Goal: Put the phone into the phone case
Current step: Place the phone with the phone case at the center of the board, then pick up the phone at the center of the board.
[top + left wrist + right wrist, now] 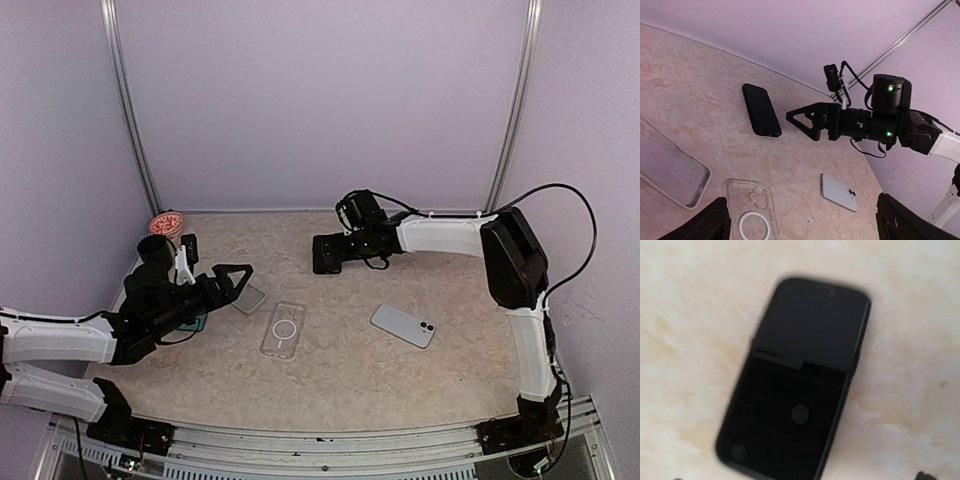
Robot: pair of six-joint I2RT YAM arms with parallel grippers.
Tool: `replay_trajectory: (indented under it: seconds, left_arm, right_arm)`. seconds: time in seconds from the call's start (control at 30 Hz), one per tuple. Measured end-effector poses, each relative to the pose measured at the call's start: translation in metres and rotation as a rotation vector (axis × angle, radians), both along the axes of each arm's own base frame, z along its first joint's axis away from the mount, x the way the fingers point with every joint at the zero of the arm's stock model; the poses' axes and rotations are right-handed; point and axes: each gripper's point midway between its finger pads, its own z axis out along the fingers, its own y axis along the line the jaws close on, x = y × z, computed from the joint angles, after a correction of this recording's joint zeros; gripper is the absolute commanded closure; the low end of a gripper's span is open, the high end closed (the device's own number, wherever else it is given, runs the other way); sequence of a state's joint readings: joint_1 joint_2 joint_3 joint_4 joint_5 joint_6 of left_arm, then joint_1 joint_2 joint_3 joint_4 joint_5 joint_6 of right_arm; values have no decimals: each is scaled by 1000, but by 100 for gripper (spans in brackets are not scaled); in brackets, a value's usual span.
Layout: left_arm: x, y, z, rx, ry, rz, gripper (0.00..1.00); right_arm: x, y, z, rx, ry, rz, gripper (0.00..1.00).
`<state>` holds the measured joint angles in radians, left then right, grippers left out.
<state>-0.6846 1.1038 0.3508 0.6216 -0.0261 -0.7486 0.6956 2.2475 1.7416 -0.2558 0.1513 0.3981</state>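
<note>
A black phone (800,385) lies flat at the far middle of the table, right under my right gripper (322,254). It also shows in the left wrist view (761,110), just ahead of that gripper (801,120), which is open and empty. A white phone (403,325) lies camera side up to the right. A clear phone case (283,329) with a white ring lies in the middle. A second, pale case (249,298) lies beside my left gripper (238,276), which is open, empty and held above the table.
A round red-and-white object (165,224) sits at the far left corner. A teal item (198,322) shows under the left arm. Purple walls and metal posts enclose the table. The right arm stretches across the far right side.
</note>
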Motion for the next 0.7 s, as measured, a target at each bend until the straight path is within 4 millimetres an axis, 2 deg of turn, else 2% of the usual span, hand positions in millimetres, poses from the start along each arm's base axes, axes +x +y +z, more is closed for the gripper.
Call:
replay_trajectory:
  seconds: [0.17, 0.27, 0.37, 0.57, 0.7]
  left_arm:
    - [-1, -3, -11, 32, 18, -22, 1]
    - [-3, -6, -13, 43, 23, -40, 1]
    - [-5, -8, -15, 53, 25, -58, 1]
    - [-9, -13, -31, 107, 49, -103, 1]
    - [-11, -21, -42, 137, 76, -148, 1]
  right_arm:
    - [-17, -9, 57, 35, -72, 50, 0]
    - [-33, -17, 70, 44, -82, 81, 1]
    - [-54, -27, 62, 32, -48, 117, 0]
    - [-93, -44, 31, -17, 57, 191, 1]
    - [-111, -57, 25, -63, 95, 216, 0]
